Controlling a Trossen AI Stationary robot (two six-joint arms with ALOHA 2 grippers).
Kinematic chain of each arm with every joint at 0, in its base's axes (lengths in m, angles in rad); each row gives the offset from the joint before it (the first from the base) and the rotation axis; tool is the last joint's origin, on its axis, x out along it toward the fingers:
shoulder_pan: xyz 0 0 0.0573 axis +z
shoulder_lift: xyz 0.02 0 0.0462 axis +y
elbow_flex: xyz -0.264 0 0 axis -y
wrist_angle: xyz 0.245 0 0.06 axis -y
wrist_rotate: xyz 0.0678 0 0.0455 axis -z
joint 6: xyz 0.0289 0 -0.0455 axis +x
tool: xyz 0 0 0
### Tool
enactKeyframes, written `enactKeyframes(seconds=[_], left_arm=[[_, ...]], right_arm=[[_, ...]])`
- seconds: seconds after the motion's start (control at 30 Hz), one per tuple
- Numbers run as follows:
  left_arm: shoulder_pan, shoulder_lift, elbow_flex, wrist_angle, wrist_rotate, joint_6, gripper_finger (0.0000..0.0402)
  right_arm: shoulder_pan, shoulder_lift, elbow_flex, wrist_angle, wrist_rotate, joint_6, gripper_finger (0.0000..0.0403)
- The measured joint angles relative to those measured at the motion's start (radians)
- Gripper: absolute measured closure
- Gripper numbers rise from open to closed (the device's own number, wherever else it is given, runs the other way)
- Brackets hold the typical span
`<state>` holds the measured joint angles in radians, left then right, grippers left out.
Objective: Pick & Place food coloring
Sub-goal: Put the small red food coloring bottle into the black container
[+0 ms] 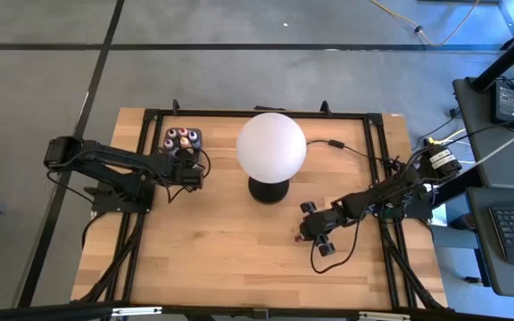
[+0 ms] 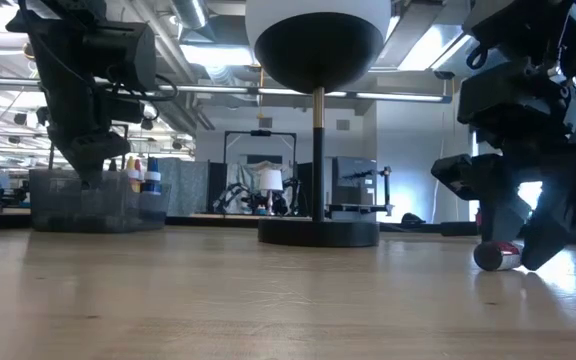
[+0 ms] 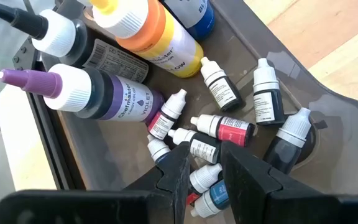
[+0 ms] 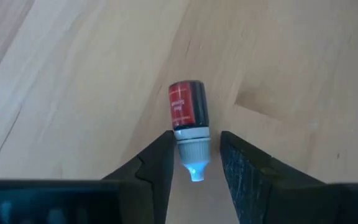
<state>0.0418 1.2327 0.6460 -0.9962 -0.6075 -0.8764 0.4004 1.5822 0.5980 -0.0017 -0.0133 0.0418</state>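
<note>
The dark grey tray (image 1: 184, 140) stands near the table's far left. In it lie several tiny dropper bottles (image 3: 225, 127) with white caps, beside taller violet (image 3: 104, 96), orange (image 3: 157, 37), dark and blue bottles. My left gripper (image 3: 204, 168) is open and points down into the tray, just over the small bottles. One small red bottle (image 4: 187, 106) lies on its side on the bare wood at the right (image 2: 498, 257). My right gripper (image 4: 194, 162) is open and low over the table, its fingers either side of that bottle's white cap (image 4: 191, 146).
The big white globe lamp (image 1: 271, 147) stands mid-table on a dark round base (image 2: 318, 232), between the two arms, and its cable (image 1: 337, 144) runs toward the far right. A black frame rail (image 1: 257, 113) edges the table. Bare wood (image 1: 230, 250) stretches along the near side.
</note>
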Motion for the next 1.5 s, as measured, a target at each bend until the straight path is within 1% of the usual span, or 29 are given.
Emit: enactKeyframes(seconds=[0.1, 0.27, 0.37, 0.5, 0.6, 0.7, 0.83, 0.97, 1.03, 1.17, 1.27, 1.4, 1.5], left_arm=[[-0.006, -0.011, 0.008, -0.001, -0.001, 0.03, 0.0313], [-0.031, -0.047, 0.054, -0.002, -0.008, 0.089, 0.0313], [-0.04, -0.07, 0.071, -0.003, 0.029, 0.133, 0.0313], [-0.045, -0.1, 0.078, 0.001, 0.064, 0.135, 0.0313], [-0.072, -0.125, 0.08, 0.059, 0.074, 0.137, 0.0313], [-0.115, -0.132, 0.08, 0.193, 0.149, 0.233, 0.0313], [-0.185, -0.111, 0.08, 0.453, 0.234, 0.357, 0.0313], [-0.254, -0.065, 0.08, 0.708, 0.244, 0.47, 0.0313], [-0.28, -0.034, 0.08, 0.824, 0.244, 0.52, 0.0313], [-0.317, 0.046, 0.081, 1.004, 0.25, 0.627, 0.0313], [-0.333, 0.121, 0.081, 1.101, 0.29, 0.669, 0.0313], [-0.345, 0.237, 0.081, 1.237, 0.321, 0.717, 0.0305], [-0.349, 0.326, 0.081, 1.373, 0.321, 0.76, 0.0285]], right_arm=[[0.0, 0.0, 0.0, -0.001, 0.0, 0.001, 0.0282], [-0.001, 0.0, 0.0, -0.003, 0.001, 0.001, 0.0319], [-0.001, -0.001, 0.0, -0.004, 0.001, 0.001, 0.0335], [-0.001, -0.001, 0.0, -0.005, 0.0, 0.003, 0.0338], [-0.001, -0.005, 0.0, -0.008, -0.001, 0.005, 0.0336], [0.0, -0.007, 0.0, -0.009, 0.018, 0.004, 0.0337], [0.0, -0.011, 0.0, 0.001, 0.039, 0.001, 0.0336], [-0.007, -0.011, -0.001, 0.04, 0.072, -0.02, 0.0337], [-0.008, -0.011, -0.001, 0.094, 0.11, -0.029, 0.0337], [-0.012, -0.011, -0.001, 0.225, 0.159, -0.069, 0.0337], [-0.013, -0.012, 0.0, 0.312, 0.21, -0.073, 0.0335], [-0.023, -0.012, 0.0, 0.365, 0.23, -0.061, 0.0335], [-0.042, -0.012, 0.012, 0.368, 0.23, 0.002, 0.0335]])
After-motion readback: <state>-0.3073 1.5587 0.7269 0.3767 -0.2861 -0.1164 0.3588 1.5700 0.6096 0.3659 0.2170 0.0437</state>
